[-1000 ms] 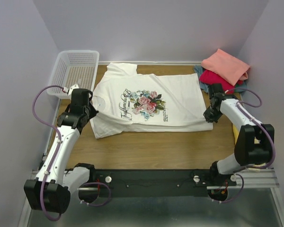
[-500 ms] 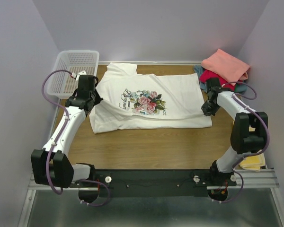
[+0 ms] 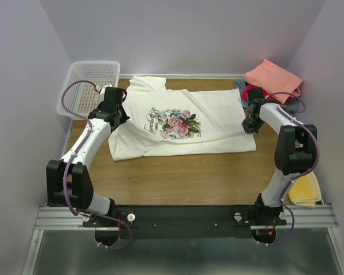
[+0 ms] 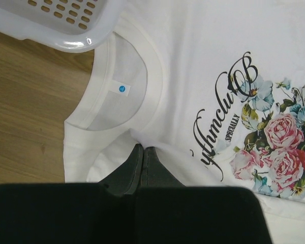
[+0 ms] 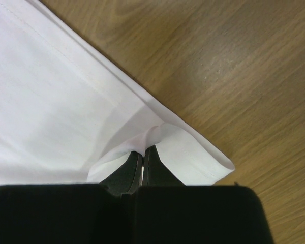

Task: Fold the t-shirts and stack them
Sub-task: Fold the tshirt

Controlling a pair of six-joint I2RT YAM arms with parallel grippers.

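A large white t-shirt (image 3: 218, 114) with a pink-rose floral print (image 3: 176, 125) lies spread on the wooden table. My left gripper (image 3: 116, 117) is shut on its cloth just below the collar (image 4: 142, 148). My right gripper (image 3: 249, 127) is shut on its hem near the bottom corner (image 5: 144, 151). The near part of the shirt is lifted and drawn toward the back. Folded shirts are stacked at the back right: salmon-pink (image 3: 273, 79) on top, crimson (image 3: 255, 91) and grey-blue (image 3: 241, 86) under it.
A white plastic mesh basket (image 3: 90, 86) stands at the back left, close to my left gripper; its rim shows in the left wrist view (image 4: 86, 35). A yellow cloth (image 3: 305, 189) lies at the right front edge. Walls close in on three sides.
Both grippers moved toward the back of the table while shut on the white shirt, pulling its near edge away from the front. The stack and basket stayed put.
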